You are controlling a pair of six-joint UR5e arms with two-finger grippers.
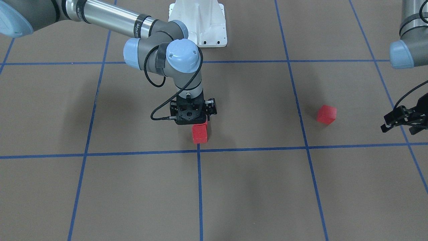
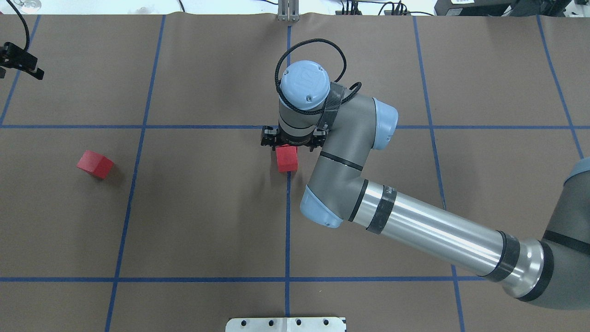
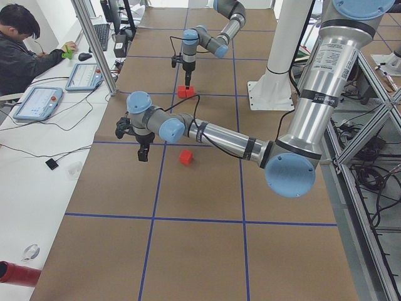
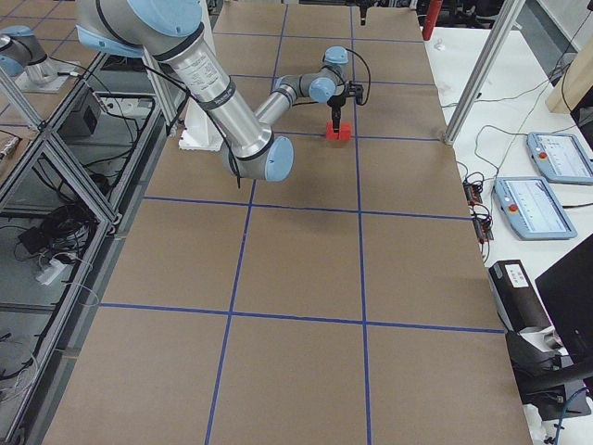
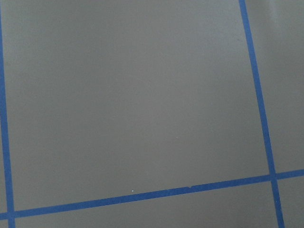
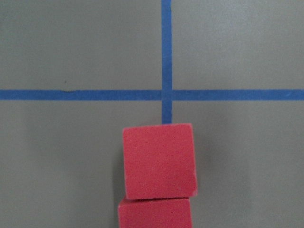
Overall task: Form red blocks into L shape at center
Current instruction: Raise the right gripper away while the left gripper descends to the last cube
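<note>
The brown tabletop (image 2: pixel 207 207) carries all three red blocks (image 1: pixel 200 134). The right arm (image 2: pixel 415 226) reaches to the center (image 1: pixel 198 151), and its right hand (image 1: pixel 192 115) hangs just over two of them. The left hand (image 1: pixel 403 124) sits well apart from the center, toward the robot's left. Both hands are spread.

Those two blocks stand touching in a row just beside the center, on the robot's side, so one leg looks done. The third block (image 2: pixel 95 164) lies well apart from the center, leftward, and has yet to form the foot.

The right wrist view shows the row's two blocks touching. The overhead view hides one under the hand, but it shows the stray block.
</note>
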